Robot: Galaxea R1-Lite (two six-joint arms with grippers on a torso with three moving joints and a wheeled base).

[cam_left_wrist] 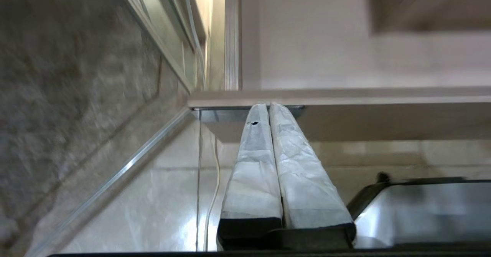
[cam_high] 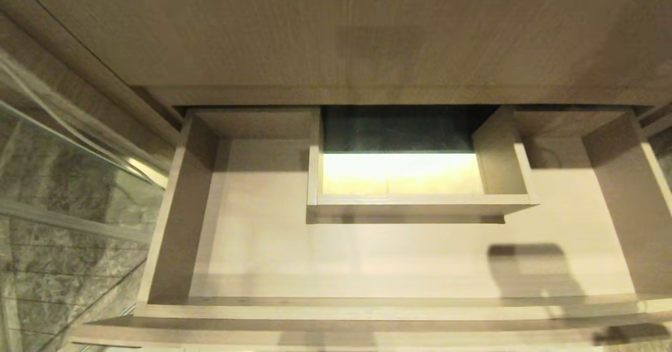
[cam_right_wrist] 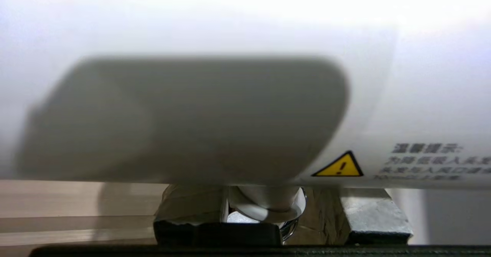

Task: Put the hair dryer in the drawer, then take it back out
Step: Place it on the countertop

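An open, light wood-grain drawer (cam_high: 173, 226) fills the head view, its floor bare around a boxed cut-out (cam_high: 415, 184) at the middle back. The white hair dryer (cam_right_wrist: 245, 96) is pinched in the right gripper (cam_right_wrist: 264, 207), out of the head view, so either placing or final removal could be underway. The left gripper (cam_left_wrist: 268, 113) hangs parked at the left, fingers pressed together.

Left pincer (cam_left_wrist: 269, 109): 2 long fingers (cam_left_wrist: 253, 172) wrapped white, black base.
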